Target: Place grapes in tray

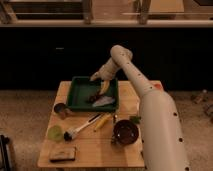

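A dark bunch of grapes [94,97] lies inside the green tray [76,95] at the back of the wooden table, beside a white bag-like item [104,102]. My gripper [100,82] hangs over the tray's right part, just above the grapes and a little to their right. It is open and holds nothing. The white arm reaches in from the lower right.
On the table [90,150] stand a metal can [61,109], a green round fruit [55,133], a brush [79,129], a yellow stick-like item [102,121], a dark bowl [125,132] and a brown block [62,153]. A dark counter runs behind.
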Controlling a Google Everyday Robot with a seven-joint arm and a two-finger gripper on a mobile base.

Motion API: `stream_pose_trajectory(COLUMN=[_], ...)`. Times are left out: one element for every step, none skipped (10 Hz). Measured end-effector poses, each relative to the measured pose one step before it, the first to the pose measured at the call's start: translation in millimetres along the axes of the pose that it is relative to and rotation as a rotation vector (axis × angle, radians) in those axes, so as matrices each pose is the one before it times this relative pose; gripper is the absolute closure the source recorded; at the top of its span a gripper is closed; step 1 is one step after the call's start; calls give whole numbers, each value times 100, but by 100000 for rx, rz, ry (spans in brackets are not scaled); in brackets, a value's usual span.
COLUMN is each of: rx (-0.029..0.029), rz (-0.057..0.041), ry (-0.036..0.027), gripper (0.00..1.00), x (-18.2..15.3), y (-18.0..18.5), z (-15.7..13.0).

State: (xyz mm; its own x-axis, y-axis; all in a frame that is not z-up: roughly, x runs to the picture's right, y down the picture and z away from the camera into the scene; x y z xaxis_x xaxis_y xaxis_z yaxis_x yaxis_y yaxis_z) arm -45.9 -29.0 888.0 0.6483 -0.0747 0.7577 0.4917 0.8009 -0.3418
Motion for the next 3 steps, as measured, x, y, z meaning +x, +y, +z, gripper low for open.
stream_pose_trajectory(rx=[374, 249, 233], rz=[53, -168, -214], ry=[-508, -393, -326], gripper=[20, 20, 20], x=[-13, 25, -42], y=[56, 68, -7], z=[-136, -74, -37])
